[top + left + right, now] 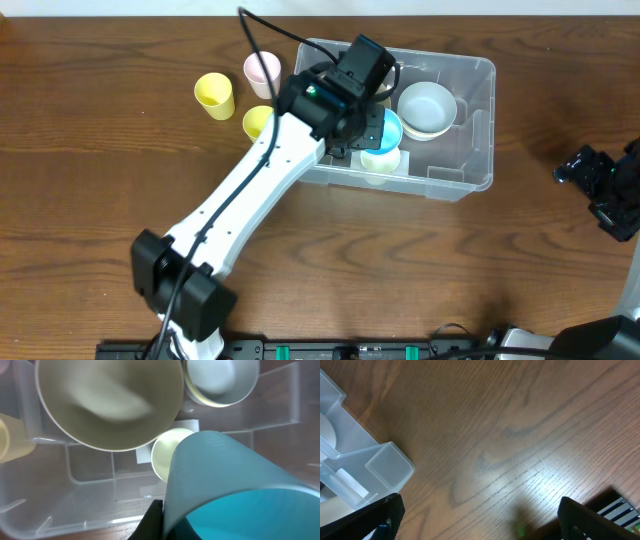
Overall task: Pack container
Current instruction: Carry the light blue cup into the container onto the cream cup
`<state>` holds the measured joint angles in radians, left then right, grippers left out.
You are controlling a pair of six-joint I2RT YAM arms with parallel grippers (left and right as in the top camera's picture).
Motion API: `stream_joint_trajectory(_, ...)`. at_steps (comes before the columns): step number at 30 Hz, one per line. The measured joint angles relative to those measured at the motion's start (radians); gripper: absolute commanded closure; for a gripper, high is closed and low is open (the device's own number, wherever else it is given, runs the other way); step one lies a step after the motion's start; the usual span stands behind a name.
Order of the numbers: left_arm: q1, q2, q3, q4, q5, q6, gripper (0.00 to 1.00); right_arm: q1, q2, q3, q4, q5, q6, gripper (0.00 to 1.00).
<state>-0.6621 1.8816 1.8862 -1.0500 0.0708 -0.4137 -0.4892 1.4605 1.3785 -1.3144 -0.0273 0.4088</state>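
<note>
The clear container [472, 150] stands at the back centre of the table. Inside it are a white bowl [427, 108] and a pale green cup [379, 164]. My left gripper [372, 132] reaches over it, shut on the rim of a blue cup [389, 127] that hangs tilted above the pale cup. In the left wrist view the blue cup [235, 480] fills the lower right, its wall pinched by my fingers [153, 522]; the pale cup [166, 454], a large bowl [110, 405] and a second bowl [220, 382] lie beneath. My right gripper [600, 185] is open and holds nothing.
Outside the container, to its left, stand a yellow cup [214, 95], a pink cup [262, 70] and another yellow cup [257, 122]. The right wrist view shows a container corner [380, 462] and bare wood between the wide jaws of my right gripper [482, 520].
</note>
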Motion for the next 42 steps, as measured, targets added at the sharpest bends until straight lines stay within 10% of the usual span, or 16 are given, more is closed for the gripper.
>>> stream_joint_trajectory(24,0.0,0.142,0.0,0.011,-0.023,0.023,0.9,0.0,0.0,0.0,0.0,0.0,0.0,0.01)
stream_joint_trajectory(39,0.035,0.125,0.021,-0.031,-0.024,0.045,0.49,0.0,0.0,0.0,0.0,0.0,0.0,0.01)
stream_joint_trajectory(42,0.081,0.074,0.045,-0.054,-0.024,0.052,0.27,0.0,0.0,0.0,0.0,0.0,0.0,0.01)
